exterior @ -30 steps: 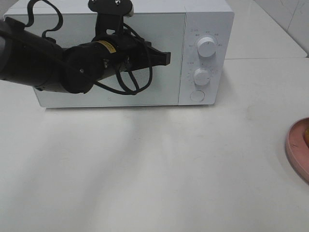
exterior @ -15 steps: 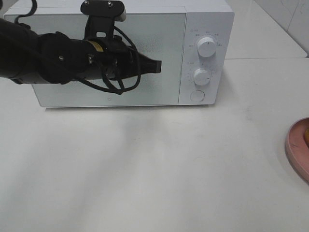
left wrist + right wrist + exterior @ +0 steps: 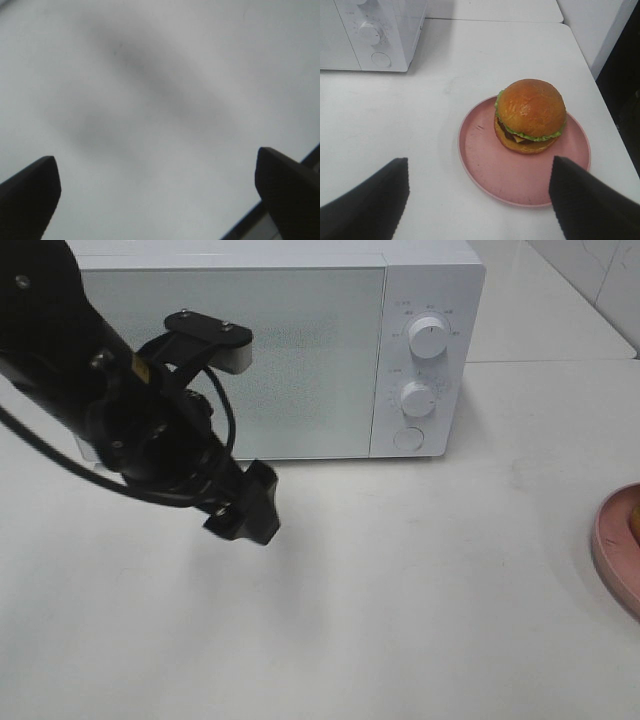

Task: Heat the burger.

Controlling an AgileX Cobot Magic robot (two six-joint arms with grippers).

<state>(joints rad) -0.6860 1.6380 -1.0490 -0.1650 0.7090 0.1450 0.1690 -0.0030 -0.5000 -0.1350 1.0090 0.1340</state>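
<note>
Exterior high view: a boxy white microwave [image 3: 300,340] stands at the far side of a smooth white table [image 3: 420,590], its door flat and speckled grey, two round knobs [image 3: 428,337] and a round button on its right panel. The black left arm reaches down in front of the door, and its gripper [image 3: 243,508] hangs just above the tabletop, trailing looped black cable. A curved sliver of a pink plate [image 3: 612,550] shows at the right edge.

Left wrist view: two dark, wedge-shaped fingers [image 3: 30,190] stand wide apart over blurred, bare white table, with nothing between them.

Right wrist view: the burger [image 3: 530,116] sits on the matte pink round plate, on the table's right side, well apart from the microwave. Its bun is domed, glossy and golden-brown, with a frilled green lettuce edge and a dark patty beneath. The right gripper [image 3: 479,197] hovers over it, its black fingers spread and empty.
</note>
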